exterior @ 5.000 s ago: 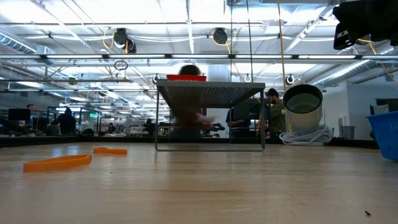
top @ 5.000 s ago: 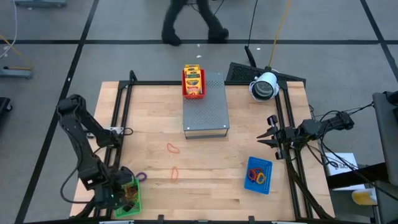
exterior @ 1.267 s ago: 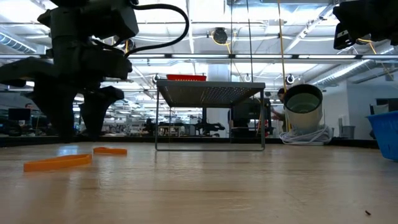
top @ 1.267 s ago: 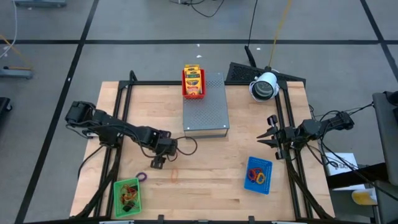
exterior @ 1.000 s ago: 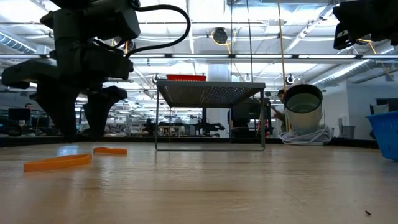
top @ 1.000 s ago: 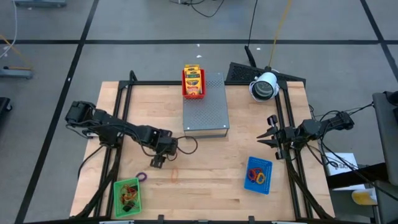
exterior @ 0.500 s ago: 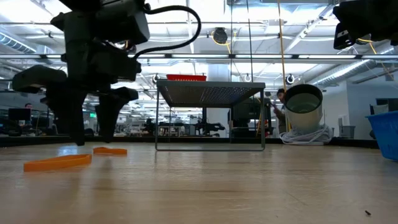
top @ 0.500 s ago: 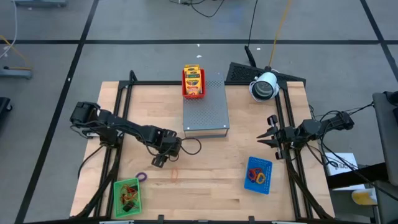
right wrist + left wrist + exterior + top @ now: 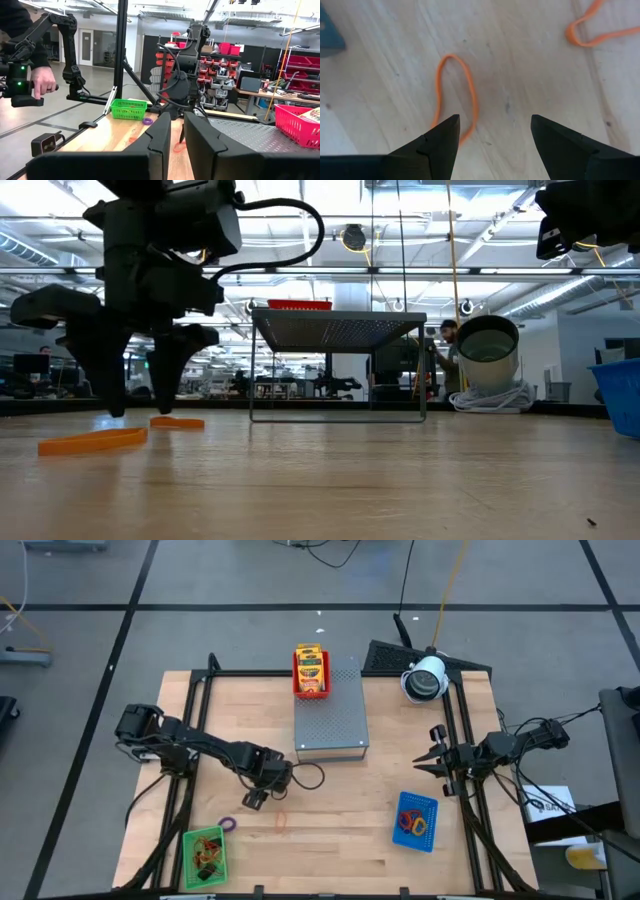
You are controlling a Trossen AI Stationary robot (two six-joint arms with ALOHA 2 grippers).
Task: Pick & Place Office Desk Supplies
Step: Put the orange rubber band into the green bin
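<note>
The wooden tabletop (image 9: 340,830) carries a grey perforated metal shelf (image 9: 331,710) at its far centre, with a red mesh tray (image 9: 311,673) holding yellow-and-green crayon packets (image 9: 311,662) on the shelf's far left corner. A white spool-like object (image 9: 424,679) sits at the far right corner.

The left arm reaches from the left edge across to the middle of the tabletop. Its left pincer (image 9: 254,798) points down just in front of the shelf's near left corner, with its fingers spread wide and holding nothing. In the left wrist view, an orange rubber-band loop (image 9: 454,95) lies flat on the wood between and just beyond the two fingertips (image 9: 447,131); the tips appear to hang just above the surface, though contact cannot be confirmed. A second orange loop (image 9: 597,29) lies farther off, apart from the first.

The right arm waits at the right edge of the tabletop, its right pincer (image 9: 436,762) raised, fingers nearly pressed together with a narrow gap and nothing between them.

A blue mesh tray (image 9: 417,821) near the right front holds coloured loops. A green mesh tray (image 9: 205,857) at the left front corner holds small mixed pieces. A purple loop (image 9: 227,824) lies on the wood just beyond the green tray.
</note>
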